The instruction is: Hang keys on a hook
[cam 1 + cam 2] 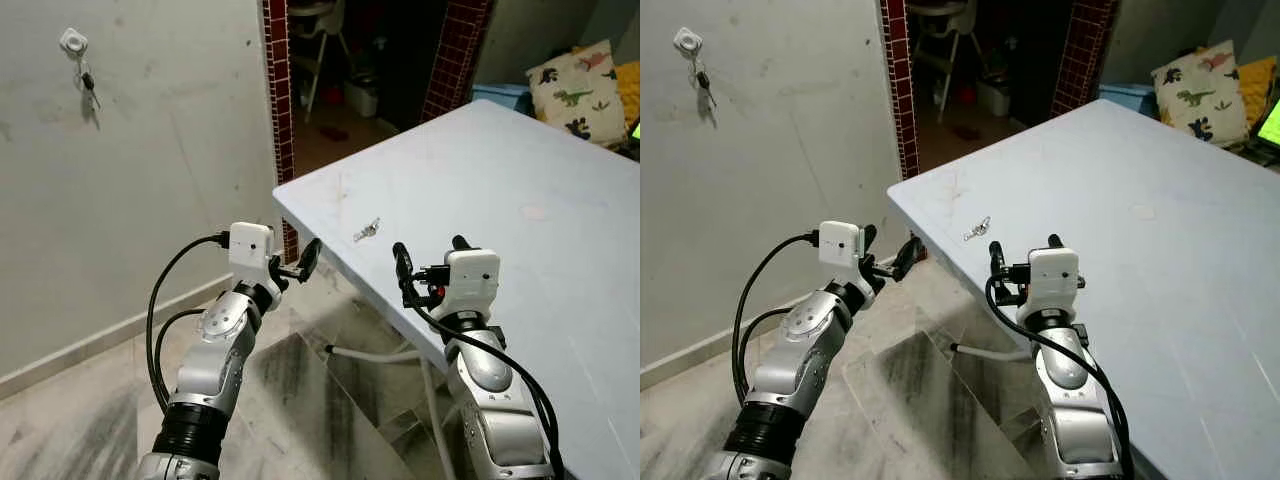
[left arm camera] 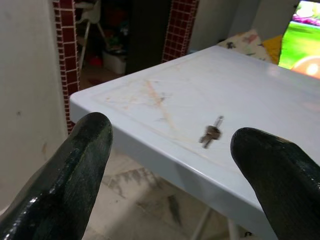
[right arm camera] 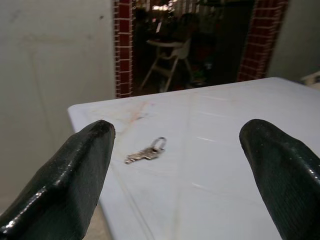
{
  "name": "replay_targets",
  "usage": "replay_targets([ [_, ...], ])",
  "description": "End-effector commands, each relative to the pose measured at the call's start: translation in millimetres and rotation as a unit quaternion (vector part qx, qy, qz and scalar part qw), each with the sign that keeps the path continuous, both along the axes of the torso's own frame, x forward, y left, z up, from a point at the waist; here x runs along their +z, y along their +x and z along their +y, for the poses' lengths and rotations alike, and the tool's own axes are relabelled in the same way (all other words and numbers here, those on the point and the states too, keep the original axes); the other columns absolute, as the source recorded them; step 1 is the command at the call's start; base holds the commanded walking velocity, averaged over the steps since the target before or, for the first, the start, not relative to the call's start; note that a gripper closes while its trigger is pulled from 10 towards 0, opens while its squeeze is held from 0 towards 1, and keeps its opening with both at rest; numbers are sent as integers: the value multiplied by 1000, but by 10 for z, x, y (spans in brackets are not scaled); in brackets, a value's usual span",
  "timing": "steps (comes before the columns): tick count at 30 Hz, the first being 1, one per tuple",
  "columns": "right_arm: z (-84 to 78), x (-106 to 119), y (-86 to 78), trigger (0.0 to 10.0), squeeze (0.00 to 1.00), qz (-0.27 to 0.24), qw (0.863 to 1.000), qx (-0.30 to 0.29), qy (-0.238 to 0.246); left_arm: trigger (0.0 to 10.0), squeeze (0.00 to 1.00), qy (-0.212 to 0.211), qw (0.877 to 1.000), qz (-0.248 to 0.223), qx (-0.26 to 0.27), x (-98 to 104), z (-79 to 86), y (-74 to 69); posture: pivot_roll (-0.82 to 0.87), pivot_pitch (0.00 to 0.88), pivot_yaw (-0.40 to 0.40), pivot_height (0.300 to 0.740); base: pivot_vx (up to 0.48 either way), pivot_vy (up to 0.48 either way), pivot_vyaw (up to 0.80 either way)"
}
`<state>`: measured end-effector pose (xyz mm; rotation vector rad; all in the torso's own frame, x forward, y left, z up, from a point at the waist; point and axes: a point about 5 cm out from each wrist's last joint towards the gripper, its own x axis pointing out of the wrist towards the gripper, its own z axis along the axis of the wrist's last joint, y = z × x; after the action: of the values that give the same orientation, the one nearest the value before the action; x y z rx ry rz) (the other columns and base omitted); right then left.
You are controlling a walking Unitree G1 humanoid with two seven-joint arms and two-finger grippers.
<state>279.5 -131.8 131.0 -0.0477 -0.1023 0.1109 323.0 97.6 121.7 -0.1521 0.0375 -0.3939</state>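
A pale blue-white table (image 1: 520, 200) filled the scene from 3 o'clock toward the centre, its near corner pointing to 9 o'clock, its surface faintly scratched. A grey plastered wall (image 1: 150, 150) stood at 10 o'clock, with a skirting board along its foot. At 12 o'clock, a dark doorway (image 1: 360, 60) opened between red-tiled jambs (image 1: 278, 90); a white high chair (image 1: 325, 40) stood within. A dinosaur-print cushion (image 1: 580, 90) lay at 2 o'clock. Marbled grey floor tiles (image 1: 300, 400) occupied 6 o'clock. Light was soft and even.
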Motion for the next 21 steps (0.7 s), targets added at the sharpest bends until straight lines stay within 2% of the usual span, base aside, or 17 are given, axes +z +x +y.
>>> replay_targets([
  [1,28,34,1,10000,0,-6,1000,9,0,10000,0,5,1000,-1,1,15,13,11,48,0,-8,740,390,0,0],
  [15,52,8,-2,10000,0,0,1000,16,0,10000,0,10,1000,7,8,-12,27,14,47,0,-8,740,384,0,0],
  [21,69,-31,-12,10000,0,9,1000,22,2,10000,0,23,999,17,22,-62,59,-7,49,0,-7,740,0,0,0],
])
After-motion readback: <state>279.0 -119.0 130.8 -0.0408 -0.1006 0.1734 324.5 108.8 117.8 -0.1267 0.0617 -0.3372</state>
